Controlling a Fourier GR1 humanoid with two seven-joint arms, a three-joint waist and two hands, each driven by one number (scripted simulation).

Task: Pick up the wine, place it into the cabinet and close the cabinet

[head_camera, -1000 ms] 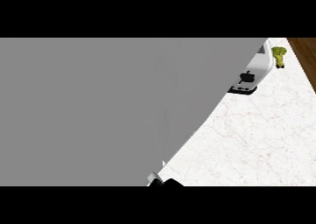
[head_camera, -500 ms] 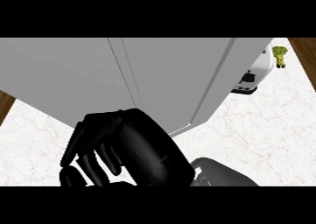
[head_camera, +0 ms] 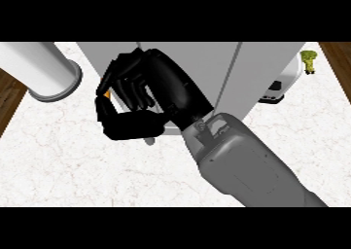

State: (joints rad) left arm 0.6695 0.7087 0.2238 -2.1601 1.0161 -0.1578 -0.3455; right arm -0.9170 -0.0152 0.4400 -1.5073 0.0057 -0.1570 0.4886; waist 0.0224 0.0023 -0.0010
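My right hand point(head_camera: 146, 95) is at the middle of the head view, its grey forearm point(head_camera: 242, 165) coming in from the lower right. Its fingers and thumb are curled round a thing that they almost wholly hide. Only an orange sliver point(head_camera: 106, 93) shows between the fingers, and a small grey tip point(head_camera: 150, 141) pokes out below the thumb; I take this for the wine. The hand is held in front of the pale grey cabinet point(head_camera: 257, 63), whose door seam runs down just right of the wrist. My left hand does not show.
A thick pale grey cylinder point(head_camera: 42, 68) slants in at the upper left. A white and black object point(head_camera: 277, 90) stands by the cabinet's right side, with a small yellow-green item point(head_camera: 307, 61) behind it. White marble counter point(head_camera: 77, 165) spreads below, and wooden floor shows at both sides.
A second ago the grey cabinet face filled the view. The right hand then came in from below and has risen toward the cabinet front, with its forearm now showing.
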